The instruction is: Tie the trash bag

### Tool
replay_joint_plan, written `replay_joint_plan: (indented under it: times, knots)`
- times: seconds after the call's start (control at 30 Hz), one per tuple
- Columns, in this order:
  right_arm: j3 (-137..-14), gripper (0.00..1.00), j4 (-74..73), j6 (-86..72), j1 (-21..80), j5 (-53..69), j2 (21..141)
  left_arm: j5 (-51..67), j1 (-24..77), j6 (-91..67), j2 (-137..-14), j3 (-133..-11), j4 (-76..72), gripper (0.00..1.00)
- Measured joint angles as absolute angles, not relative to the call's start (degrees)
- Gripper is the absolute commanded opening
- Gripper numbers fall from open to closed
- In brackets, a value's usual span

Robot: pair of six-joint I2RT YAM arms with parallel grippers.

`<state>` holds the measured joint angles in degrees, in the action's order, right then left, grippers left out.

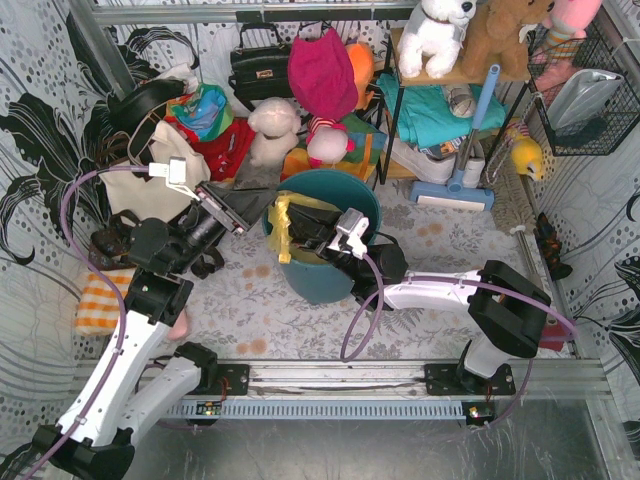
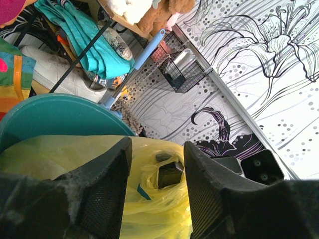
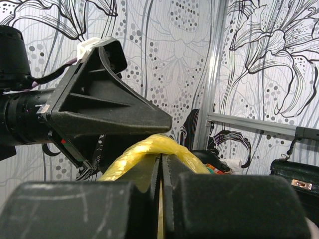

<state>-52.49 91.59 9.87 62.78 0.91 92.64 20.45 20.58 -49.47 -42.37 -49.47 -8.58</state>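
The bag (image 1: 285,225) is sitting inside the teal bin (image 1: 330,285) in the middle of the table (image 1: 250,300), its yellow plastic bunching at the bin's left rim and drawing up into a strip. The right gripper (image 1: 298,232) is reaching in over the bin from the right, and its wrist view is showing its fingers (image 3: 209,194) pressing together on a twisted length of that yellow plastic, which is arching up over the fingertips and running down through the thin seam between them. The left gripper (image 1: 258,220) is hanging at the bin's left edge, pointing toward the right one, with the two nearly meeting above the bag. Its own view is showing its fingers (image 2: 107,184) standing well apart with nothing between them, the crumpled yellow plastic lying just beyond and below the tips and the bin's rim curving past on the left. Whether either finger is touching the plastic is not clear. A white plush toy (image 1: 272,130) is sitting behind the bin, and a cream tote (image 1: 165,170) is lying off to its left, near the left arm.
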Motion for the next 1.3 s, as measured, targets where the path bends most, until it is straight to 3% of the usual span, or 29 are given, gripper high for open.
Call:
replay_joint_plan:
  times: [0.13,0.4,0.83,1.1,1.2,1.3]
  knots:
    - [-52.5,0.00,91.6,9.7,62.8,0.9,92.6,20.6,20.6,-49.5,-42.5,-49.5,-7.6,0.55]
    - [-52.5,0.00,91.4,9.7,62.8,0.9,92.6,20.9,20.6,-49.5,-42.5,-49.8,-6.8,0.44]
    - [-52.5,0.00,90.7,9.7,62.8,0.9,92.7,21.6,20.5,-49.9,-42.1,-50.2,-7.3,0.00]
    - [-52.5,0.01,90.7,9.5,62.8,0.9,92.7,21.7,20.5,-49.5,-41.7,-50.2,-7.3,0.00]
    - [-52.2,0.17,90.9,9.3,62.8,0.9,92.7,21.7,20.5,-49.1,-41.8,-50.2,-7.4,0.00]
    - [-50.6,0.23,90.9,8.7,62.8,0.8,91.8,22.0,20.5,-48.2,-42.6,-51.2,-7.3,0.00]
